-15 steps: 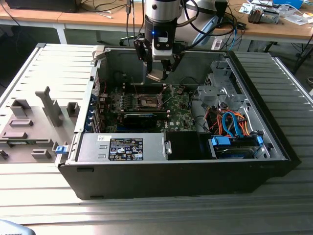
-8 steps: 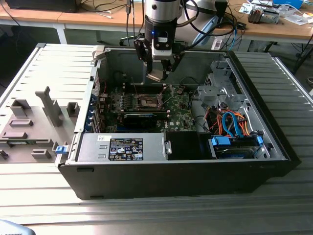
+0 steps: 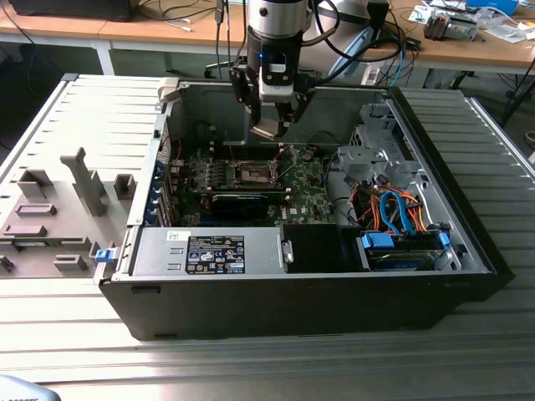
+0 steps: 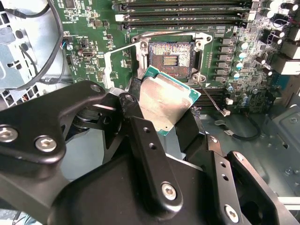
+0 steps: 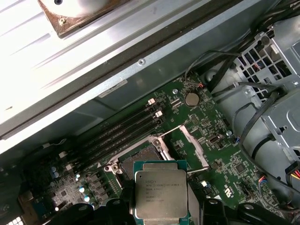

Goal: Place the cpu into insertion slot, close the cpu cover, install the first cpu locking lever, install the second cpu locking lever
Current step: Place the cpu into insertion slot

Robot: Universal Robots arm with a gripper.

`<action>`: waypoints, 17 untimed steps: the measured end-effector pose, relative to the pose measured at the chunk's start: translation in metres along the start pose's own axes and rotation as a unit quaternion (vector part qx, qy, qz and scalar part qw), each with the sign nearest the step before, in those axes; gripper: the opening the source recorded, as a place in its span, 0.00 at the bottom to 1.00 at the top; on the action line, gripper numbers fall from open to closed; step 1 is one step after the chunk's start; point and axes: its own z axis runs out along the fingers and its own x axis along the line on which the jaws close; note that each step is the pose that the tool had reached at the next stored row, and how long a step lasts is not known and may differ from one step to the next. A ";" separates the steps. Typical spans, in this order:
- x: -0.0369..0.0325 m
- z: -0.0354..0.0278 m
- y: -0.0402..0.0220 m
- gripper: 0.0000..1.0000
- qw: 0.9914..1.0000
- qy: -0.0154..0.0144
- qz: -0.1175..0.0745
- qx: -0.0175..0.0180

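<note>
Surface: a ribbed metal table (image 3: 251, 368) carries an open computer case (image 3: 292, 309) lying on its side. A grey fixture block (image 3: 50, 217) lies by the table's edge at the exterior view's left. Wooden desks (image 3: 167, 25) strewn with cables stand behind the table.

Exterior view: the gripper (image 3: 273, 123) hangs inside the case near its rear wall, above the green motherboard (image 3: 305, 196).

Second wrist view: the claw is clamped on two opposite edges of the cpu (image 4: 166, 101), which is tilted and clear of the board. The insertion slot (image 4: 170, 58) lies bare just beyond it.

First wrist view: the chip's metal top faces the camera. The cpu cover (image 5: 194, 146) stands swung open beside the socket.
</note>
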 end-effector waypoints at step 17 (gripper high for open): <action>0.0000 0.0003 0.0000 0.55 1.000 -0.001 0.013 0.000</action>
